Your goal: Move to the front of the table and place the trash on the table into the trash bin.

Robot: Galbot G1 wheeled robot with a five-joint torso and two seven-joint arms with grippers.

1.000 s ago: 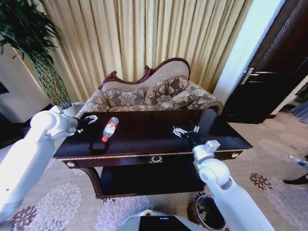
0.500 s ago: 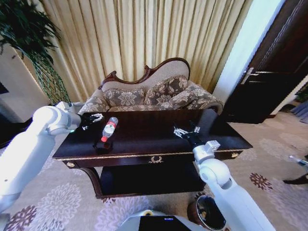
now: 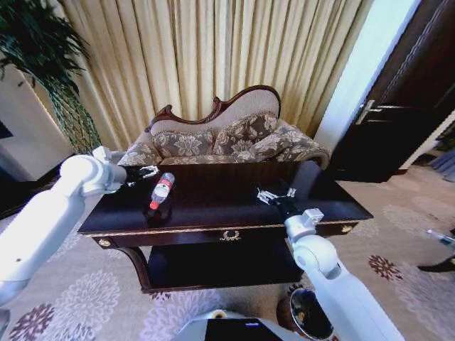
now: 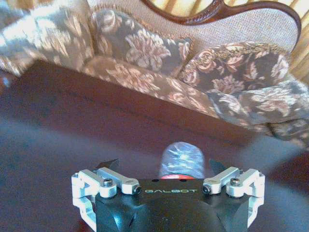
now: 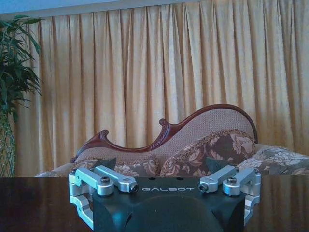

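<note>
Your left gripper [image 3: 148, 171] has advanced over the last second, fingers spread and empty, lined up just beside the clear plastic bottle with red label [image 3: 161, 190] on the dark glossy wooden table [image 3: 213, 213]; grasp looks imminent. Right gripper [image 3: 276, 196] waits, open, holding nothing. Round dark bin [image 3: 307, 316] sits on the floor, lower right.

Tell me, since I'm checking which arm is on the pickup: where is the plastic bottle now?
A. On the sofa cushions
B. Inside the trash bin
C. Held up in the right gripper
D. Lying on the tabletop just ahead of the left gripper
D: the bottle lies on the table, directly beyond the open left gripper, not yet between its fingers.
</note>
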